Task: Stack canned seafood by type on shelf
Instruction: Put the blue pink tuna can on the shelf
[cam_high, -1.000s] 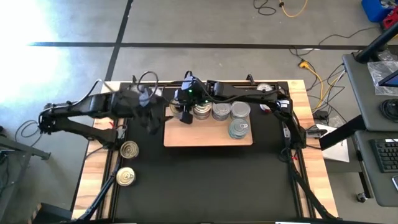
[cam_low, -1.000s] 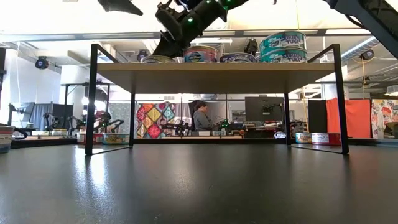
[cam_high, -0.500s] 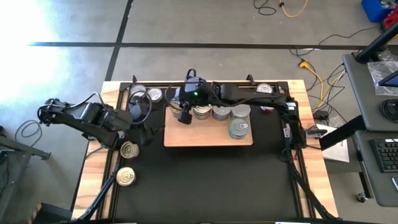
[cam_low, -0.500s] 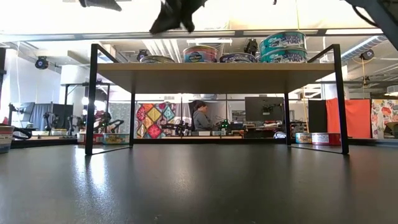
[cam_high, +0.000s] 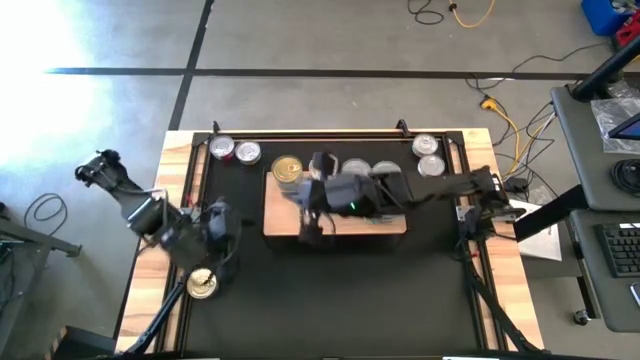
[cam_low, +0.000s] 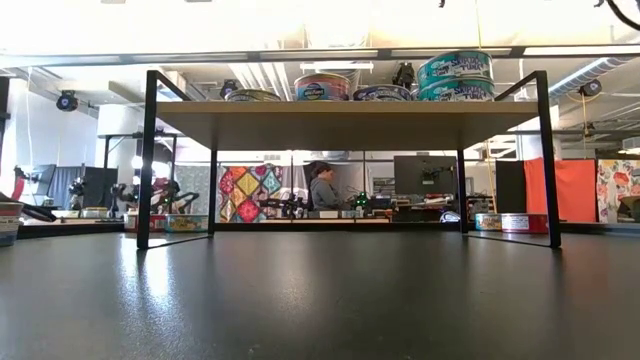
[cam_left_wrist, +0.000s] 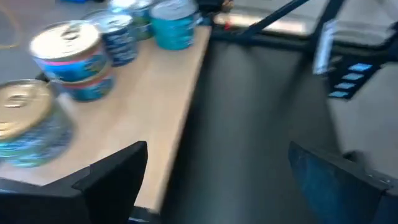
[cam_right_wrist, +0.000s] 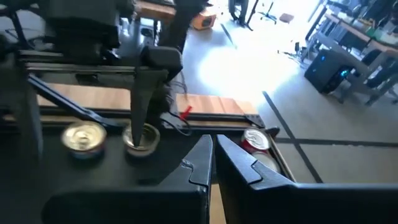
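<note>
A pale tan wooden shelf board (cam_high: 335, 222) sits on a black mat (cam_high: 330, 290). One round tin on it has a gold lid (cam_high: 287, 169); two far-left tins have red labels (cam_high: 222, 149).

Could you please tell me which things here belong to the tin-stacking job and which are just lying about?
Job: wooden shelf; gold-lidded tin and silver-lidded tins on it; loose tins on the black mat.
Lying about: yellow cable; keyboard.

Right arm (cam_high: 400, 192) hides shelf tins (cam_high: 368, 170) — labels blurred
</note>
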